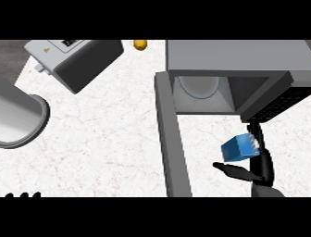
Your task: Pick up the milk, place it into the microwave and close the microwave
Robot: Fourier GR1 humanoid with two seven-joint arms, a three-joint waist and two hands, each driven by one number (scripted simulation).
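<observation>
A blue milk carton (238,148) stands on the counter in front of the microwave (244,76). My right hand (259,167) is open around it, fingers curled up its right side and thumb sticking out to the left below it. The microwave's cavity is open, with a round glass plate (199,86) inside. Its door (172,139) swings out toward me as a long grey slab left of the carton. Only the fingertips of my left hand (23,195) show at the lower left edge.
A grey toaster-like appliance (76,58) sits at the back left. A large steel pot (11,113) lies at the left edge. A small orange object (139,44) rests at the back of the white marble counter (103,139).
</observation>
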